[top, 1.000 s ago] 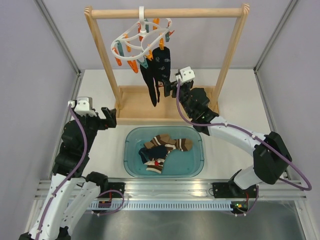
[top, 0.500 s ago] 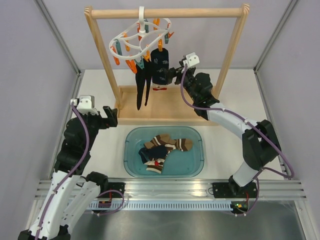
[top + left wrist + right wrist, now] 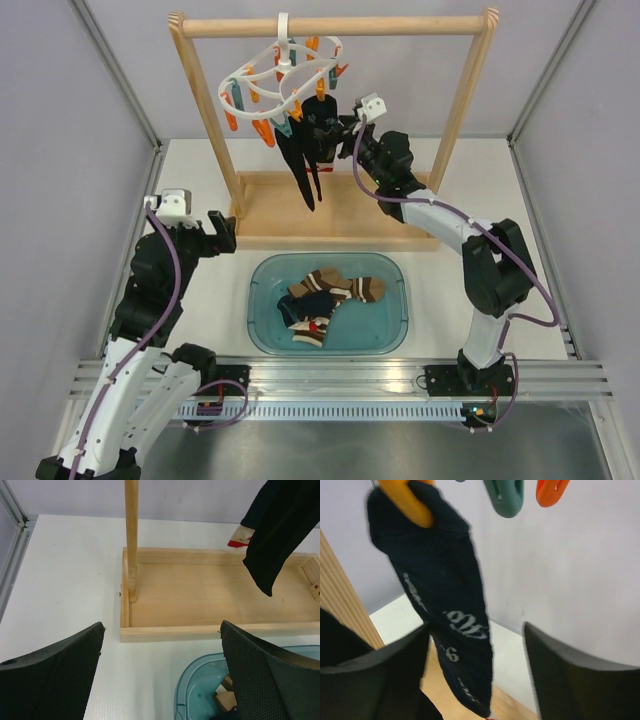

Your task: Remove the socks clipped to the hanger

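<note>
Several dark socks (image 3: 306,165) hang from pegs of the white hanger (image 3: 285,68), which hooks over the top bar of the wooden rail frame (image 3: 462,110) at the far side of the table (image 3: 500,180). The right end effector (image 3: 345,128) sits at sock height just beside them, its jaws wide open. In the right wrist view one navy sock (image 3: 452,610) with pale lettering, clipped at its top by an orange peg (image 3: 410,507), hangs down between the two fingers (image 3: 567,675). It lies closer to the finger on the left of that view, and whether it touches that finger cannot be told. A teal peg (image 3: 507,497) and another orange peg (image 3: 551,490) dangle beside it. The left end effector (image 3: 218,232) hovers well above the table near the front left corner of the frame's base, its jaws spread wide and gripping nothing. In front of the frame sits a teal tub (image 3: 385,335) holding a heap of loose socks (image 3: 325,295), some brown striped and some dark. In the left wrist view the tip of a dark sock hangs above the frame's wooden base.
</note>
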